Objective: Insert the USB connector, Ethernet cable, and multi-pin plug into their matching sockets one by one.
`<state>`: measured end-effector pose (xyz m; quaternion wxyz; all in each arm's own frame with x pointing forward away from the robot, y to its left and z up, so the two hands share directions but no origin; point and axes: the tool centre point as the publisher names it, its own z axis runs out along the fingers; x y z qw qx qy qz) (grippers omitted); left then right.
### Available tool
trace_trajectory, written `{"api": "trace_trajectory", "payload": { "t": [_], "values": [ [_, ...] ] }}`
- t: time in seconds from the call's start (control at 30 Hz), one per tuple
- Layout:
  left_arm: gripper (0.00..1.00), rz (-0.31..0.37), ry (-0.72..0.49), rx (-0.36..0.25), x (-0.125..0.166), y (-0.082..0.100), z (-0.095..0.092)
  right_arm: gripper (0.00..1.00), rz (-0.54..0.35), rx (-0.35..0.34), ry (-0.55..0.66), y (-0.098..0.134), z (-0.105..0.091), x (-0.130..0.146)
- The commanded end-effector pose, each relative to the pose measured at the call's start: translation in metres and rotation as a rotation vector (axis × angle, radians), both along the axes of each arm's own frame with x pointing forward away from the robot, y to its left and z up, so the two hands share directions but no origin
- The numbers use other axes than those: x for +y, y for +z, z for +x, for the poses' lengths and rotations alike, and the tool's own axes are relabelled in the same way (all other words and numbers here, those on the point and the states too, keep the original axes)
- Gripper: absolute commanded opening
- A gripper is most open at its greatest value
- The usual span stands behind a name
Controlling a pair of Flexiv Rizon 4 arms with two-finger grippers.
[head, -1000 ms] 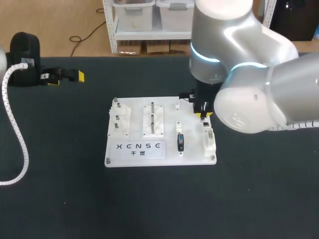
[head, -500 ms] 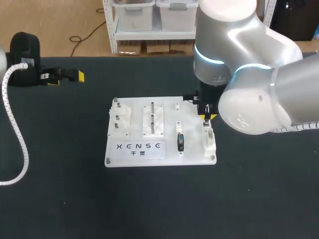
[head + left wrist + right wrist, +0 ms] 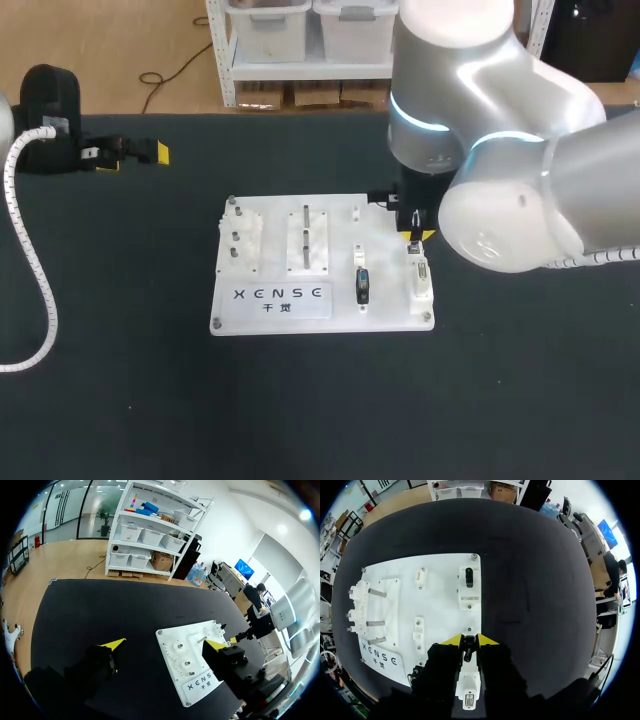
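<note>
Snugly pinched between the right gripper (image 3: 469,639) tips, a black plug (image 3: 467,653)

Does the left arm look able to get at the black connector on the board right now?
Probably yes. The left gripper is open, and nothing covers the black connector; the right gripper holds a plug at the board's corner, off to its side.

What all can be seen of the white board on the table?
The white board is a flat, plastic-looking rectangle lying on the black table. It has black lettering near its front edge, metal pegs at its left, and a black connector seated right of the middle. The right gripper holds a small dark plug above its back right part.
</note>
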<state>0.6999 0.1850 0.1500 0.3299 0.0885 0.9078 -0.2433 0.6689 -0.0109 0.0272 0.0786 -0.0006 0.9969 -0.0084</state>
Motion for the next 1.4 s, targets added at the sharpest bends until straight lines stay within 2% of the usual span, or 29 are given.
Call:
{"api": "trace_trajectory", "payload": {
  "t": [0.03, 0.47, 1.0, 1.3, 1.37, 1.4],
  "values": [
    [1.00, 0.000, 0.000, 0.000, 0.000, 0.000, 0.000, 0.00, 0.000, -0.003, -0.004, -0.003, 0.000, -0.002],
    [1.00, 0.000, 0.000, 0.000, 0.000, 0.000, 0.000, 0.00, 0.002, 0.006, -0.003, -0.006, -0.002, 0.000],
    [1.00, 0.000, 0.000, 0.000, 0.000, 0.000, 0.000, 0.00, -0.025, 0.041, -0.016, -0.028, 0.000, -0.002],
    [1.00, 0.000, 0.000, 0.000, 0.000, 0.000, 0.000, 0.00, -0.019, 0.015, -0.006, -0.016, 0.000, -0.001],
    [1.00, 0.000, 0.000, 0.000, 0.000, 0.000, 0.000, 0.08, -0.009, -0.007, 0.000, -0.008, 0.000, -0.001],
    [1.00, 0.000, 0.000, 0.000, 0.000, 0.000, 0.000, 0.20, -0.001, -0.018, 0.010, -0.001, 0.000, 0.001]
  ]
}}
